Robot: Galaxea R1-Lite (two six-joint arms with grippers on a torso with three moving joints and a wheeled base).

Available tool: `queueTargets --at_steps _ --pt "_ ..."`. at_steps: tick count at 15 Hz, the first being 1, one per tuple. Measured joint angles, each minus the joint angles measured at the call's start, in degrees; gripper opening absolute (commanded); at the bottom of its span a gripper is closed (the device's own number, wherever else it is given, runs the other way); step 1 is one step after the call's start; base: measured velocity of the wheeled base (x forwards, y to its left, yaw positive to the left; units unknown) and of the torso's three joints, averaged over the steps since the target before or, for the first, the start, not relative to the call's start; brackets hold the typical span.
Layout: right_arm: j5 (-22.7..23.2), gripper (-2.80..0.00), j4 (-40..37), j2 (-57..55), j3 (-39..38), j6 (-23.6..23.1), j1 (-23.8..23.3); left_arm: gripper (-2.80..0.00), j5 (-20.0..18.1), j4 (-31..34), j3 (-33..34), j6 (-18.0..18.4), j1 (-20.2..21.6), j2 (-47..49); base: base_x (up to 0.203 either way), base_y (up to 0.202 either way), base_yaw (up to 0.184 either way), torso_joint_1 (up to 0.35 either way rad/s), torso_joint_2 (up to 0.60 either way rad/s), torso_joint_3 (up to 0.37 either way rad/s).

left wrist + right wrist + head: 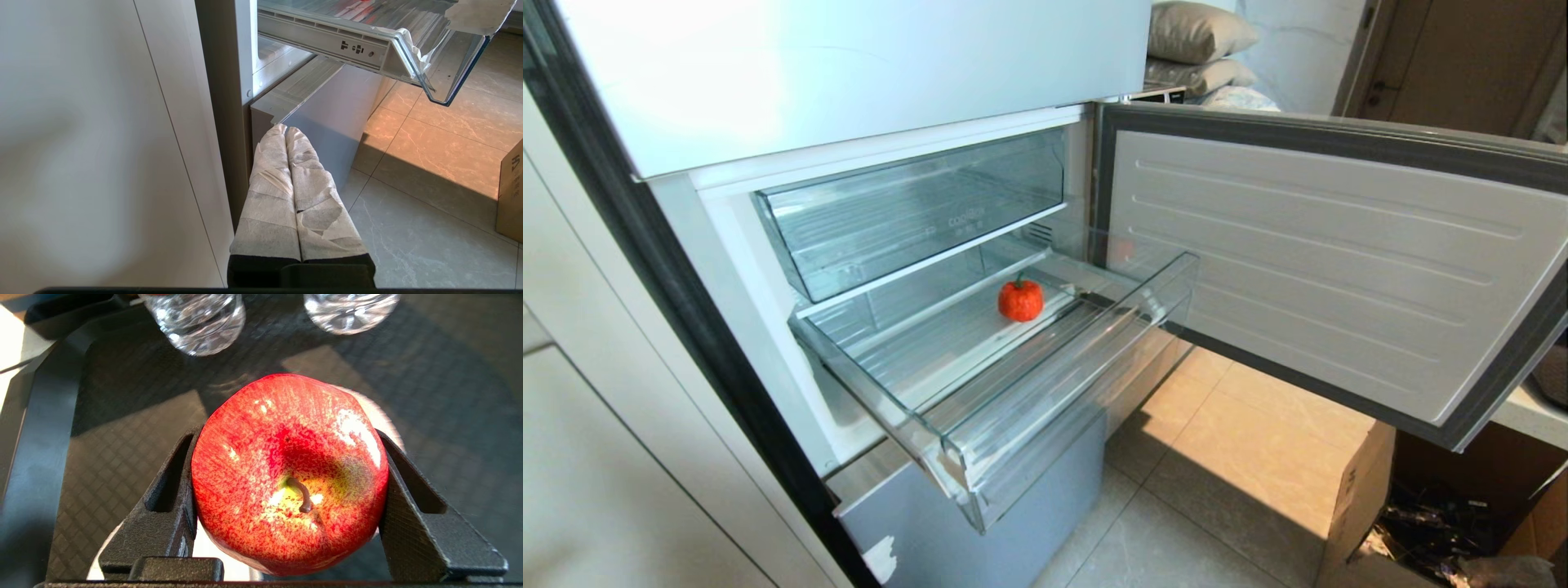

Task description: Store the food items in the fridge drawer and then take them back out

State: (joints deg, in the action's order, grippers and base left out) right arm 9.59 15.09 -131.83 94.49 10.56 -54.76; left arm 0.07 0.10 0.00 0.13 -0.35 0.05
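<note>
A small red tomato-like food item (pixel 1020 300) with a short stem sits on the ribbed floor of the fridge drawer (pixel 1078 384), which is pulled out. Neither arm shows in the head view. In the right wrist view my right gripper (pixel 287 435) is shut on a red-and-yellow apple (pixel 286 465), stem side toward the camera, over a dark patterned tray (pixel 122 428). My left gripper (pixel 286 130), its fingers wrapped in white tape, is shut and empty, low beside the fridge under the drawer's corner (pixel 412 45).
A taller-fronted clear drawer (pixel 915 212) sits above the pulled-out one. The fridge door (pixel 1323 261) stands open to the right, over a tiled floor (pixel 1225 457). A cardboard box (pixel 1364 498) is at lower right. Two clear bottles (pixel 196 322) stand on the dark tray.
</note>
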Motion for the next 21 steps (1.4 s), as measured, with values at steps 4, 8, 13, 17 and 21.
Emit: queueTargets --at_steps 4,8,13,17,21 --pt "0.00 -2.80 0.00 -0.45 0.11 0.03 0.20 -2.80 0.00 0.00 0.00 0.00 -0.02 0.00 0.000 0.000 0.000 0.000 0.00 0.000" --pt "-0.09 0.00 0.01 -0.50 0.11 0.16 0.18 -2.80 0.00 0.00 0.00 0.00 -0.02 0.00 0.000 0.000 0.000 0.000 0.00 0.000" --pt "-0.07 0.00 0.01 -0.41 0.07 0.10 -0.02 -2.80 0.00 0.00 0.00 0.02 -0.02 0.01 0.000 0.000 0.000 0.000 0.00 0.000" --pt "-0.06 0.00 0.01 0.66 -0.04 0.00 -0.39 -2.80 0.00 0.00 0.00 0.02 0.00 0.00 0.000 0.000 0.000 0.000 0.00 0.000" --pt "-0.01 0.00 -0.21 3.27 -0.76 -0.17 -0.33 -2.80 0.00 0.01 0.00 0.02 0.00 0.00 0.000 0.000 0.000 0.000 0.00 0.000"
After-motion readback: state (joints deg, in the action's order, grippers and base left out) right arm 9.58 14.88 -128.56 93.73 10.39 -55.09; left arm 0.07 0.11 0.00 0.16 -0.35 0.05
